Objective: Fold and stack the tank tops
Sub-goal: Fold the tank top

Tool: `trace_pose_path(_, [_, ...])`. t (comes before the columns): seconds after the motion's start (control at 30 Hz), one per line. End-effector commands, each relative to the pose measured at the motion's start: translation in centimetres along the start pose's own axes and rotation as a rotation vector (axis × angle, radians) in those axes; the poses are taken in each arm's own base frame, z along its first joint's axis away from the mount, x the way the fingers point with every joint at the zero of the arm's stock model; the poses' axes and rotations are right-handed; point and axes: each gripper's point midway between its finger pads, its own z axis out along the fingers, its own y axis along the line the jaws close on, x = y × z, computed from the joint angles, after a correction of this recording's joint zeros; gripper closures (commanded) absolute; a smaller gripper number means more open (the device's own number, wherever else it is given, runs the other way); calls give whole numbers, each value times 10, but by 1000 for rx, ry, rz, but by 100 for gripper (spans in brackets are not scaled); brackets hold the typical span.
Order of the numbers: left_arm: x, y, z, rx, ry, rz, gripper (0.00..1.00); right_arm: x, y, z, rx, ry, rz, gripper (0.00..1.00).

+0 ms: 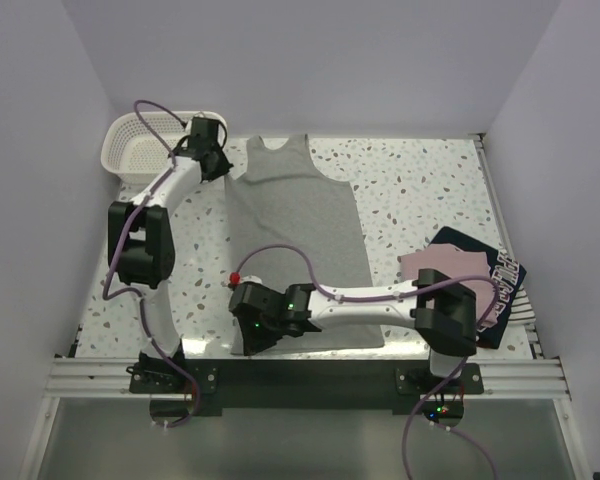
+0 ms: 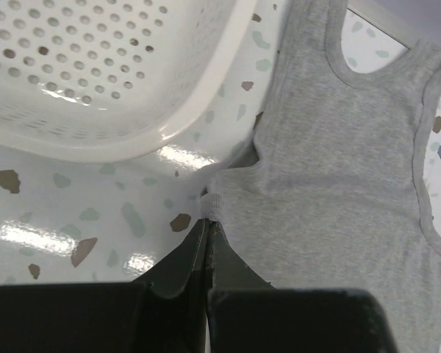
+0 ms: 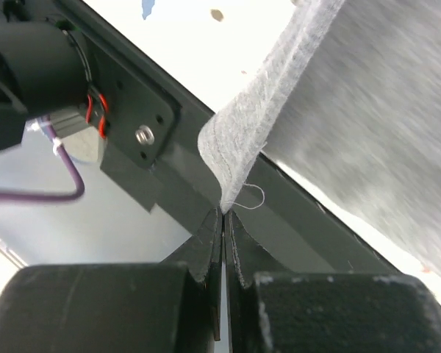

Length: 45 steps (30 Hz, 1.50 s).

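The grey top is lying spread flat down the middle of the table, with its neck toward the far wall and its hem reaching the near edge. We are holding it at two points along its left side.

At the far end, our left gripper is closing to a hairline gap. It is nipping a small tab of the cloth's edge just below the armhole, and the rest of the top is lying smooth on the table beside it.

At the near end, our right gripper is pinching the left hem corner, its jaws pressing together just as tightly. The corner is standing up out of the tips, and a loose thread is curling beside it. To get there, the right arm is stretching from its base on the right across the hem.

Near the right edge, the pink top is resting on the navy top, whose white lettering is showing past it. Both are sitting well apart from the grey one, and the right arm's elbow is partly covering them.

The basket is sitting in the far-left corner, near the left gripper. A strip of bare table is separating its rim from the grey shoulder strap.
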Motion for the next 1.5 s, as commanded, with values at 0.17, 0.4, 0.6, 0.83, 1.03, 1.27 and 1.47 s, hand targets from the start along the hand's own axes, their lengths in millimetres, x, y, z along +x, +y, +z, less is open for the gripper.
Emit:
trace_pose_path(0.17, [11,-59,3,96,4,19,100,0,-22,-36,-36,-89,84,100])
trace_pose_path(0.4, [30,-88,5,130,20,48,100,14,-57,-48,14,-117,142,100])
trace_pose_path(0.6, [52,-108,13,147,49,83,100,25,-79,-52,58,-128,163,100])
trace_pose_path(0.83, [71,-119,18,159,71,113,100,38,-98,-42,97,-119,178,100])
trace_pose_path(1.03, [82,-126,20,170,81,136,100,46,-106,-35,111,-109,188,100])
trace_pose_path(1.27, [89,-137,17,198,80,158,100,57,-113,-28,133,-98,188,100])
trace_pose_path(1.47, [93,-142,18,222,92,180,90,63,-122,-26,171,-97,191,95])
